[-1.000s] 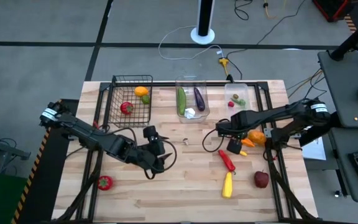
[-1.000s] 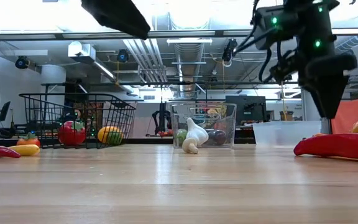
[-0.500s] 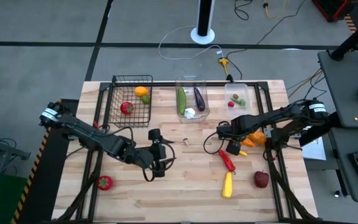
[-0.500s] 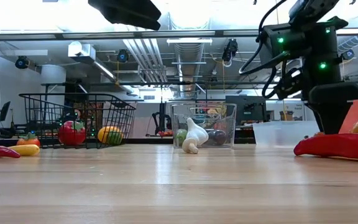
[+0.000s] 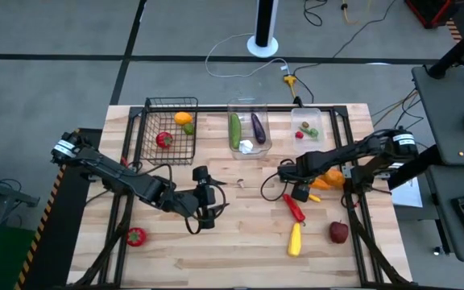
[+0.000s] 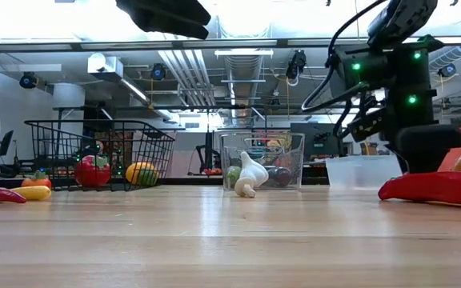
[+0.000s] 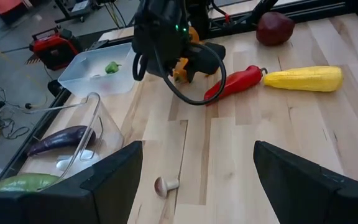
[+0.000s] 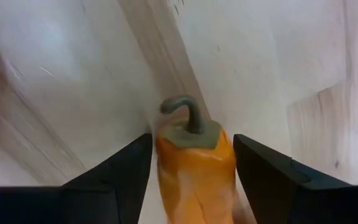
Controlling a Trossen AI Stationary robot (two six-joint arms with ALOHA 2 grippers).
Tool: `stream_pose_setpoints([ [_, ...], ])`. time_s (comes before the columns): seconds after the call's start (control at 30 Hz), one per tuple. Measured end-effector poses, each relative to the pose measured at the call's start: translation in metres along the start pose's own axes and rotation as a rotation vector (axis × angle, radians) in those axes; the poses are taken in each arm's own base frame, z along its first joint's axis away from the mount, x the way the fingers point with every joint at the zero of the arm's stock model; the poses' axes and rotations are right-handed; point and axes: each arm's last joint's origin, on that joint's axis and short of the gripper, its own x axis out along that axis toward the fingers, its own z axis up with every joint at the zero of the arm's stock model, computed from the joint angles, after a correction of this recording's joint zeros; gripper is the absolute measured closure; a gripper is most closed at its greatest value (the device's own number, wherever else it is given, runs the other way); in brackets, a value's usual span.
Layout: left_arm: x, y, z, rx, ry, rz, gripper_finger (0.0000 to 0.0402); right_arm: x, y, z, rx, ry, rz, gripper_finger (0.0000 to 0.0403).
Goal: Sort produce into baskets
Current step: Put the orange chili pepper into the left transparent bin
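My right gripper (image 5: 300,191) is low over the table right of centre, open. Its fingers stand on either side of an orange pepper (image 8: 194,168) that lies on the wood, stem end away from the wrist. My left gripper (image 5: 204,201) is open and empty above the table's middle. The black wire basket (image 5: 167,129) holds a red, an orange and a green piece. The taller clear bin (image 5: 248,129) holds a cucumber (image 5: 235,129), an eggplant (image 5: 258,126) and garlic (image 5: 246,147). The shallower bin (image 5: 308,125) holds small green and red pieces. My right gripper comes at the orange pepper from above, one finger (image 8: 129,168) on each long side near the stem end (image 8: 188,127). I cannot tell whether the fingers touch it. The pepper lies on the table.
Loose on the wood: a long red pepper (image 5: 294,208), a yellow pepper (image 5: 295,240), a red apple (image 5: 339,232), another orange piece (image 5: 334,175) beside my right gripper, a red piece with a green top (image 5: 136,236) near the left front, and a small mushroom-like piece (image 7: 165,184) at centre.
My right gripper has gone down toward the table and a little toward the left edge, coming over the orange pepper. My left gripper has shifted slightly toward the right edge and turned a little. The produce has stayed in place.
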Motion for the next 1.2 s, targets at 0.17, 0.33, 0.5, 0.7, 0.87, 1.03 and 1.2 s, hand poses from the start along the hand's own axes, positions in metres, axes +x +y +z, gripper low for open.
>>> stream_pose_setpoints([
  [0.17,0.000,0.000,0.000,0.000,0.000,0.001,0.0113,0.005,0.001,0.002,-0.013,0.011,-0.005,0.0190],
  [0.33,0.000,0.000,0.000,0.000,0.000,0.009,0.0113,-0.001,0.000,0.002,-0.002,-0.016,0.010,0.0233],
  [0.5,0.000,0.002,0.000,0.001,-0.004,0.057,0.0113,-0.015,-0.003,0.002,0.029,-0.090,0.020,0.0279],
  [0.7,0.000,0.002,0.000,-0.002,-0.004,0.054,0.0113,-0.049,-0.005,0.008,0.047,-0.227,0.081,0.0273],
  [0.87,0.000,0.002,0.000,-0.003,-0.006,0.079,0.0113,-0.091,-0.007,0.022,0.049,-0.470,0.127,0.0272],
  [1.03,-0.002,0.005,-0.002,0.011,0.009,0.152,0.0113,-0.128,-0.006,0.043,0.007,-0.758,0.156,0.0271],
  [1.2,-0.013,0.015,-0.002,0.029,0.114,0.252,0.0113,-0.146,-0.012,0.064,-0.022,-1.032,0.138,0.0270],
])
